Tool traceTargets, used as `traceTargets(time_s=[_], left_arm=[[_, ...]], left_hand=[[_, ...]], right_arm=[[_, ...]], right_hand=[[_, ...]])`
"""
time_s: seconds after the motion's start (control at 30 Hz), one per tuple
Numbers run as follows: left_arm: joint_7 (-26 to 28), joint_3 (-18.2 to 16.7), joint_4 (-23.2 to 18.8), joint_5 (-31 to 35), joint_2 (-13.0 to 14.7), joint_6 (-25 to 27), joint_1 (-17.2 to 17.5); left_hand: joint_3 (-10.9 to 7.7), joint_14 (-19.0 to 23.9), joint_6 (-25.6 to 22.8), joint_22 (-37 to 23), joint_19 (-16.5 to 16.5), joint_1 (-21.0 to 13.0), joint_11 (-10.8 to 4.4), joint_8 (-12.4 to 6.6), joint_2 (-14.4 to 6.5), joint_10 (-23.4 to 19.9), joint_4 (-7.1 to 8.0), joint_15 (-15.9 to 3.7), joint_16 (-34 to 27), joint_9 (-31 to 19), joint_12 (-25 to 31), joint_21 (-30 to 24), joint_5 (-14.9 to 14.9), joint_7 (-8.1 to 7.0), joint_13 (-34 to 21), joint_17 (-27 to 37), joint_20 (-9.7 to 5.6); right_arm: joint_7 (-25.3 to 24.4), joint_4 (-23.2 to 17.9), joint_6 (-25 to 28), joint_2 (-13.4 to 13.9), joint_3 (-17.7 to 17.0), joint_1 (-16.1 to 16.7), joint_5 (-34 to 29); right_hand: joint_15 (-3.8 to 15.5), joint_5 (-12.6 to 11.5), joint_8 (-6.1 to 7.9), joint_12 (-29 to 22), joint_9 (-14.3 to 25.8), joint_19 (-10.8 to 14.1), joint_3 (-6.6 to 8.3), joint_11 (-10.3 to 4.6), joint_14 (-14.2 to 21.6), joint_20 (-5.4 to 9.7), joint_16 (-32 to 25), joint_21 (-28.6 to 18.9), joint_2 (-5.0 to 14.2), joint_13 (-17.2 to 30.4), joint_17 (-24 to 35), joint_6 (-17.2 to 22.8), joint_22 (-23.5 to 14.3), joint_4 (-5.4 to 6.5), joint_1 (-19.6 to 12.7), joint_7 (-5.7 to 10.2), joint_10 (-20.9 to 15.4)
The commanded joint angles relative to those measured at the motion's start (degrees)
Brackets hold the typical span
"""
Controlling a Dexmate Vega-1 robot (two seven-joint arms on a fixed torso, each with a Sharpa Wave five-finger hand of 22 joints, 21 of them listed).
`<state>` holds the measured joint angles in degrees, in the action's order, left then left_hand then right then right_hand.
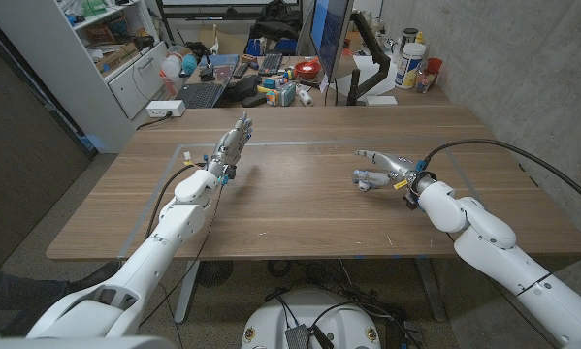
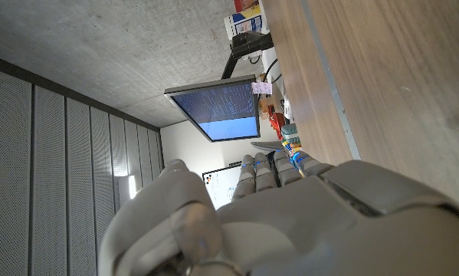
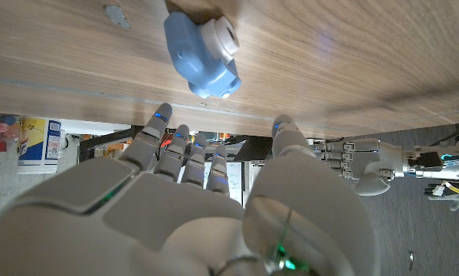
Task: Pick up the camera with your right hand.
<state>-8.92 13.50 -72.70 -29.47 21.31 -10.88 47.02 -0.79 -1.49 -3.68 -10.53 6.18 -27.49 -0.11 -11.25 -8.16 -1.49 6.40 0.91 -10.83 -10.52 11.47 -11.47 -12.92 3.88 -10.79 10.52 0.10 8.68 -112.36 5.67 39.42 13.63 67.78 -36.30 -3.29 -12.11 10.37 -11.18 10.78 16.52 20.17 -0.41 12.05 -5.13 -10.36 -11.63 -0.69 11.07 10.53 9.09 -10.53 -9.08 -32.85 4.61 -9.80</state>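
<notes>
My right hand [image 1: 382,171] hovers over the wooden table [image 1: 300,213], fingers spread, grasping nothing. The camera [image 3: 202,55], a small rounded pale-blue body with a white lens ring, lies on the wood just beyond my fingertips [image 3: 162,115]. My left hand [image 1: 230,147] is released, fingers straight.

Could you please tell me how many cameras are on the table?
1: the blue camera lies on the table just beyond the right hand; I see no other.
</notes>
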Motion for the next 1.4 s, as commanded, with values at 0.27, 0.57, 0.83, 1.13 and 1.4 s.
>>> traceTargets(time_s=[0.27, 0.57, 0.83, 1.13, 1.4], left_arm=[[0.78, -0.19, -1.57, 0.11, 0.51, 0.56, 1.03], [0.96, -0.1, -1.68, 0.2, 0.58, 0.9, 0.98], [1.1, -0.03, -1.35, 0.32, 0.42, 0.82, 0.7], [1.13, 0.03, -1.31, 0.48, 0.42, 0.76, 0.54], [0.96, 0.03, -1.24, 0.4, 0.48, 0.92, 0.41]], left_hand=[[-0.11, 0.37, -0.65, -0.1, 0.19, -0.31, -0.04, -0.21, -0.18, -0.08, 0.35, 0.21, -0.15, -0.18, 0.25, -0.3, -0.15, 0.2, -0.29, 0.18, 0.49], [-0.11, 0.36, -0.64, -0.1, 0.19, -0.3, -0.07, -0.19, -0.18, -0.1, 0.36, 0.26, -0.15, -0.18, 0.26, -0.31, -0.15, 0.18, -0.29, 0.18, 0.49], [-0.12, 0.34, -0.72, -0.1, 0.23, -0.3, -0.05, -0.21, -0.18, -0.11, 0.36, 0.27, -0.14, -0.18, 0.26, -0.3, -0.15, 0.25, -0.29, 0.19, 0.48], [-0.12, 0.33, -0.77, -0.1, 0.22, -0.29, -0.07, -0.21, -0.17, -0.02, 0.37, 0.39, -0.14, -0.18, 0.22, -0.32, -0.14, 0.3, -0.29, 0.19, 0.47], [-0.12, 0.38, -0.78, -0.11, 0.25, -0.28, -0.1, -0.2, -0.17, -0.09, 0.37, 0.42, -0.16, -0.18, 0.25, -0.31, -0.14, 0.24, -0.29, 0.2, 0.49]], right_arm=[[2.03, 1.35, 1.06, 1.0, 1.04, -1.28, -0.33], [1.66, 2.68, 1.16, 1.02, 1.81, -1.86, -0.77], [1.28, 4.2, 0.54, 1.14, 2.21, -2.23, -0.41], [0.82, 5.31, 0.18, 1.2, 2.78, -2.53, -0.47], [0.61, 6.0, 0.63, 0.79, 3.38, -2.78, -0.53]], right_hand=[[-0.51, -0.54, 0.15, 0.42, 0.31, -0.17, -0.18, 0.22, -0.31, -0.74, 0.09, 0.19, -1.11, 0.14, 0.16, -0.92, -0.15, -0.29, -0.39, -0.04, 1.29], [-0.49, -0.71, 0.15, 0.45, 0.32, -0.13, -0.22, 0.3, -0.63, -0.91, 0.09, 0.15, -1.46, 0.15, 0.17, -1.37, -0.16, -0.28, -0.59, 0.0, 1.96], [-0.39, -0.89, 0.11, 0.47, 0.33, -0.03, -0.22, 0.27, -0.73, -0.98, 0.01, 0.09, -1.7, 0.16, 0.18, -1.92, -0.17, -0.26, -0.81, 0.0, 2.63], [-0.09, -1.09, 0.13, 0.36, 0.34, 0.36, -0.17, 0.29, -0.66, -1.14, -0.11, -0.08, -1.86, 0.17, 0.19, -2.32, -0.19, -0.25, -1.11, 0.04, 2.93], [0.04, -1.24, 0.2, 0.27, 0.35, 0.41, -0.11, 0.24, -0.59, -1.23, -0.19, -0.1, -1.97, 0.17, 0.2, -2.48, -0.2, -0.24, -1.35, 0.05, 3.14]])
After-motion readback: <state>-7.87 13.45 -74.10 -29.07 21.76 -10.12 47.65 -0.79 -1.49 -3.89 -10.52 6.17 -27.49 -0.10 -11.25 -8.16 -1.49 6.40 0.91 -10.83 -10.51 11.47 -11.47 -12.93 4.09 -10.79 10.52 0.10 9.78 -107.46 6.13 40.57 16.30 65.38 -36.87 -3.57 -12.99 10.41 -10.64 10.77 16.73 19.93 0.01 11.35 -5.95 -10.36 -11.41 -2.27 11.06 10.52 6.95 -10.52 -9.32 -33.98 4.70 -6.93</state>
